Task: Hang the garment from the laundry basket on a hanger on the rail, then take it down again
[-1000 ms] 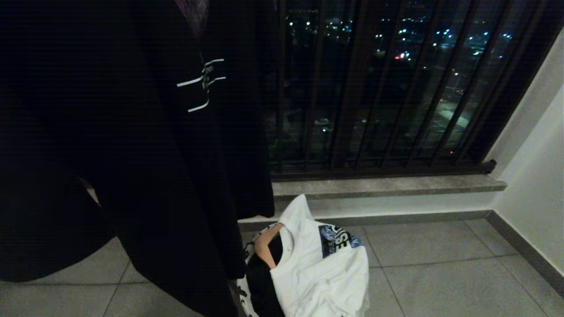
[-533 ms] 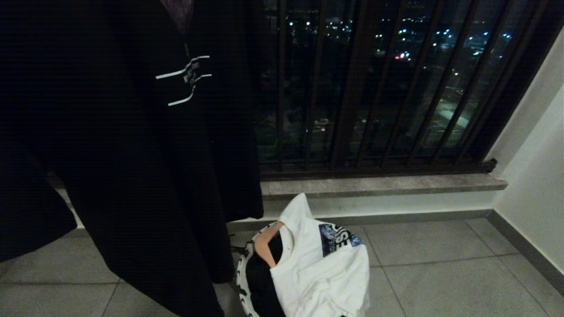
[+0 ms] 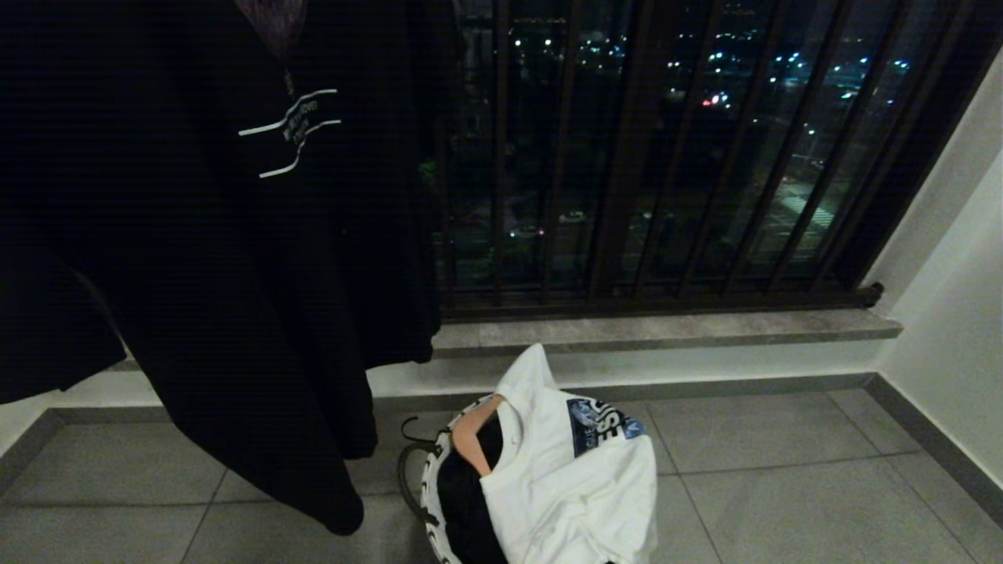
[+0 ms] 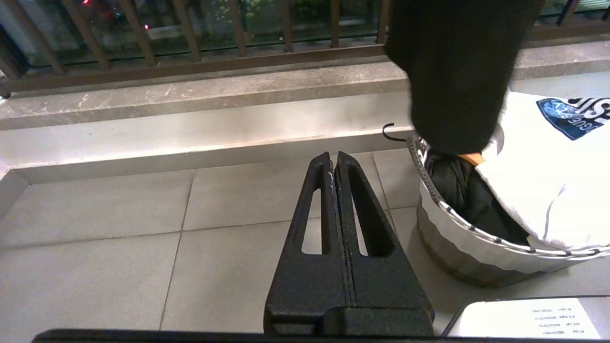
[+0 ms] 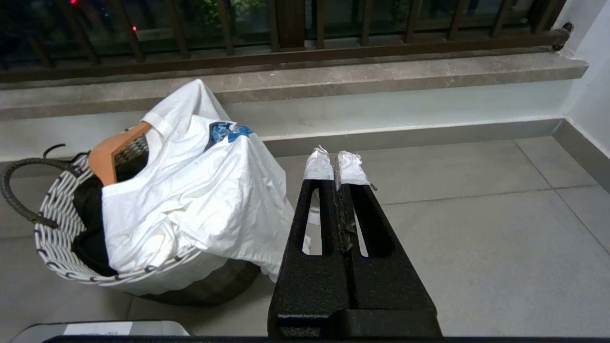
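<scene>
Since a second ago the black garment [image 3: 196, 258] hanging close before my head camera has slid toward my left, uncovering more of the window grille [image 3: 666, 157], the stone sill [image 3: 666, 329] and the tiled floor [image 3: 783, 470]; the sill and the basket sit where they did, so it is the cloth that has swung. From the head view neither arm shows. Below the dark cloth's hem stands the laundry basket [image 3: 429, 486], and a white T-shirt [image 3: 580, 486] with a blue print is draped over it on a wooden hanger [image 3: 470, 431]. No rail shows in any view.

On the left wrist view, my left gripper [image 4: 335, 159] has its two black fingers pressed together with nothing between them, hanging over bare tiles. The basket lies ahead of the fingertips and off to one side, near but not touching; a hanger's dark hook [image 4: 391, 131] pokes out at its rim, and the black garment's hem hangs just above it.

On the right wrist view, my right gripper [image 5: 336, 162] is likewise pressed together and empty, its tips wrapped in white tape. The basket sits beside it on the opposite side, with the white shirt spilling over the woven rim close to the fingers. Dark cloth [image 5: 90, 224] fills the basket under the shirt.
</scene>
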### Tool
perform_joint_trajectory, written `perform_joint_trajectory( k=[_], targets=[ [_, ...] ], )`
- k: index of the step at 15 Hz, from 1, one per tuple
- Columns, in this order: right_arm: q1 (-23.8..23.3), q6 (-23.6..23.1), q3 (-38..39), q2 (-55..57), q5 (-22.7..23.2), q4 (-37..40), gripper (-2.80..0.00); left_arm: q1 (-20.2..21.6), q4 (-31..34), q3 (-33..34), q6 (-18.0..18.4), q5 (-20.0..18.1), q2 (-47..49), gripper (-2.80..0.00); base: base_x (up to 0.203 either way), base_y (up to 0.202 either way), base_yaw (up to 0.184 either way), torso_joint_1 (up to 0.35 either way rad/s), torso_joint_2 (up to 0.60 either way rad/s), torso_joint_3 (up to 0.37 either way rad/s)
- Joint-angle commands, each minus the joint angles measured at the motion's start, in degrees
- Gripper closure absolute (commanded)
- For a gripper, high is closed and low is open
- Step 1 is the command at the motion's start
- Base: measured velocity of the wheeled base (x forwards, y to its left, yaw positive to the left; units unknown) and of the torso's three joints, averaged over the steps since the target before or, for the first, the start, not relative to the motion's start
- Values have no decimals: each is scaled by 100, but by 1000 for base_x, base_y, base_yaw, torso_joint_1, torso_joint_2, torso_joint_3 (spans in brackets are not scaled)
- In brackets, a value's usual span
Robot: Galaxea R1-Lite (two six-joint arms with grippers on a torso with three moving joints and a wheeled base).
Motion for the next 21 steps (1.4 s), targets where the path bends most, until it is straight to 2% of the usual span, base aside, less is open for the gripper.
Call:
perform_joint_trajectory(
  k=[1,15,21],
  targets=[
    [0,3,0,7,0,-4,0,1,-4,18,0,0,-11,0,0,0,0,0,0,0],
    [0,-5,0,-1,0,-4,0,1,-4,17,36,0,-11,0,0,0,0,0,0,0],
    [0,-2,0,-1,0,-4,0,1,-4,9,0,6,-11,0,0,0,0,4,3,-175]
  ],
)
